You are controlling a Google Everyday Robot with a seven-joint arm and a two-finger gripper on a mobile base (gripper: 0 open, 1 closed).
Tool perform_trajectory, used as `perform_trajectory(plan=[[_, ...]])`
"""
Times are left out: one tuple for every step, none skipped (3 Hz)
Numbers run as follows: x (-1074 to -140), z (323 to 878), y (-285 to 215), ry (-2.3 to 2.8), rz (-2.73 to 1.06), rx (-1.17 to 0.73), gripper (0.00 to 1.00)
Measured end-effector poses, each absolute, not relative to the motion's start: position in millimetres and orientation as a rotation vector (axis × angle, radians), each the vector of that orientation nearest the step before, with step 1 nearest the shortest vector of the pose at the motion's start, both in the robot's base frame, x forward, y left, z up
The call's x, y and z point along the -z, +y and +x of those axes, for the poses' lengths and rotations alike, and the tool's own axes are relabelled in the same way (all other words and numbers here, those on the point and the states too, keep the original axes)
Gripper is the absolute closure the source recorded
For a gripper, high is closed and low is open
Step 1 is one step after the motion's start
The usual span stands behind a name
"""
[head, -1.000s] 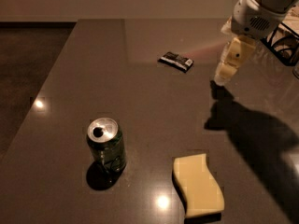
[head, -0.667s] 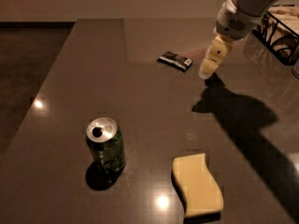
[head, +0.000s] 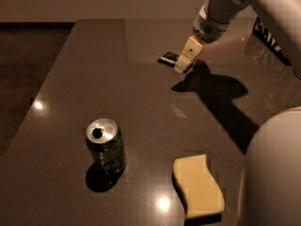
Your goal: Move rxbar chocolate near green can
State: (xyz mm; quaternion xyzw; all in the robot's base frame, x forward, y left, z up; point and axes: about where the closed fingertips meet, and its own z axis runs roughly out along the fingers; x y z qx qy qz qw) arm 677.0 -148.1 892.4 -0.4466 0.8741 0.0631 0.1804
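**rxbar chocolate (head: 167, 59) lies at the gripper's tip, far from the green can**

The dark, glossy table (head: 70, 88) catches a few lamp glints. A white arm (head: 221, 8) reaches in from the right. Near the front lie a pale yellow sponge (head: 197, 186) and, to its left, the upright green can (head: 106, 147). The gripper (head: 182, 66) points down at the bar's right end. It is open, but I cannot tell whether it is touching the bar.
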Motion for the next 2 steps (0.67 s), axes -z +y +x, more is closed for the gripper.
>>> perform_trajectory(plan=[[-881, 694, -136, 2.497, -1.21, -0.172, 0.0], [-868, 705, -127, 2.521, -1.192, -0.191, 0.0]])
